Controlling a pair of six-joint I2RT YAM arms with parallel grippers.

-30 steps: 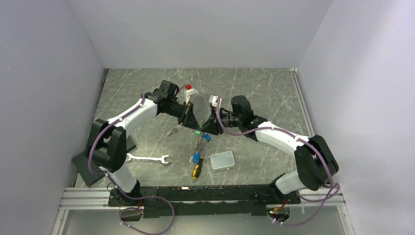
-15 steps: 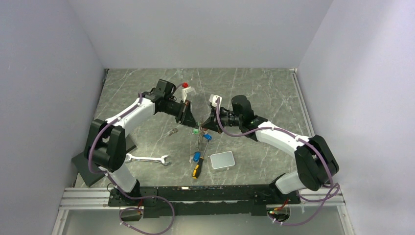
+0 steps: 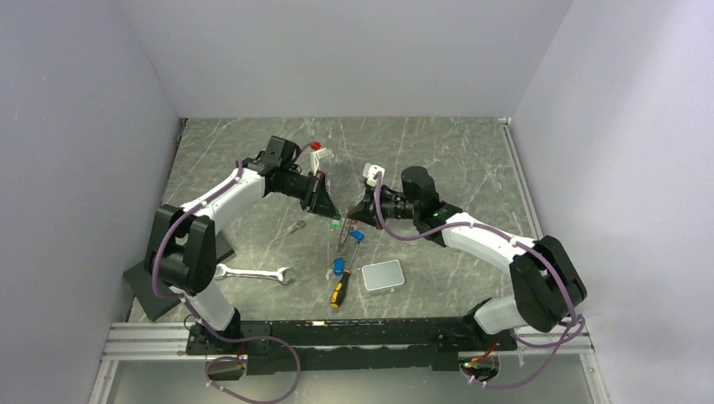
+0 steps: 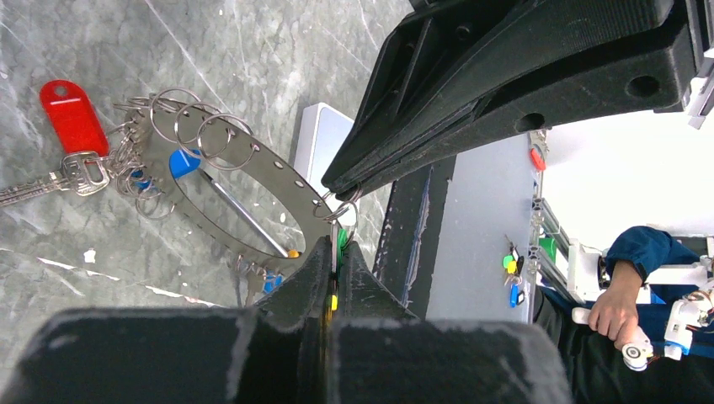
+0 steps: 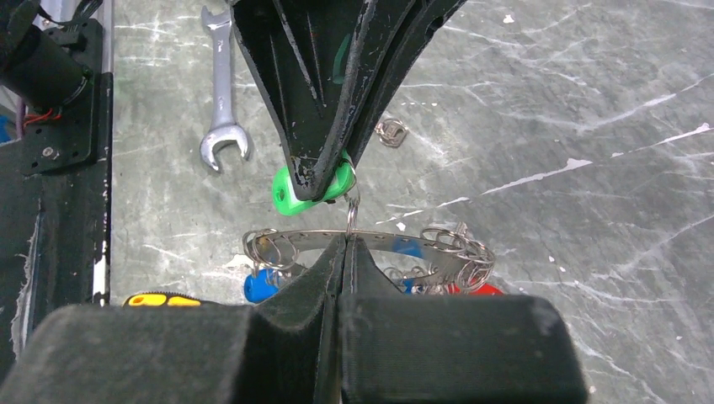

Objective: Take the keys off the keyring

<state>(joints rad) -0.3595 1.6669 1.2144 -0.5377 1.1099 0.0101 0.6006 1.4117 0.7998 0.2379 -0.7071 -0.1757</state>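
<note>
Out over the middle of the grey marbled tabletop [image 3: 455, 160] the two arms meet nose to nose, much where they were a second ago; what's new is on the right. The right gripper [image 4: 341, 189], which stood part open a moment back, has now clenched. From the left wrist camera its tips look pinched on the rim of the keyring [image 4: 274, 172], just where a small split ring [image 4: 343, 210] threads through. The left gripper [image 5: 318, 187] comes in from 12 o'clock in the right wrist view, clamped on the green tag [image 5: 290, 198] of one key, with that split ring hanging off the tag at 5 o'clock. So the keyring hangs between the two; I can't tell whether its low end rests on the tabletop. The other keys [image 4: 80, 168] and a red tag [image 4: 67, 114] bunch at its far end, toward 9 o'clock in the left wrist view. I'd say that closing gives each arm its own hold, so the green-tagged key, not yet off, can be worked free.
</note>
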